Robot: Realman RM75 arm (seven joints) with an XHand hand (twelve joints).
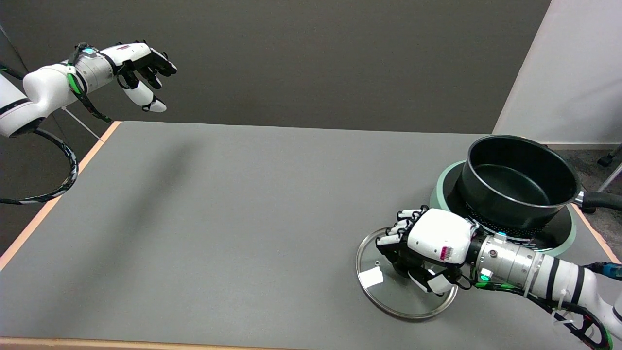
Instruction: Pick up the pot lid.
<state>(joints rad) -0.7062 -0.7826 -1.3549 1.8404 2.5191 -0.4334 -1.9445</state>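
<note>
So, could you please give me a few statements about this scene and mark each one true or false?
1. The lid lies flat on the table. True.
2. The pot is covered. False: it stands open and looks empty.
3. The right hand is over the lid's middle, fingers curled down. True.
4. The pot sits directly on the table. False: it sits on a round burner.
5. The lid lies on the pot's handle side. False: it lies on the opposite side.

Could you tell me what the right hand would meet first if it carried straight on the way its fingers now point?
The right hand is already at the glass pot lid; beyond its rim, probably only bare table.
</note>
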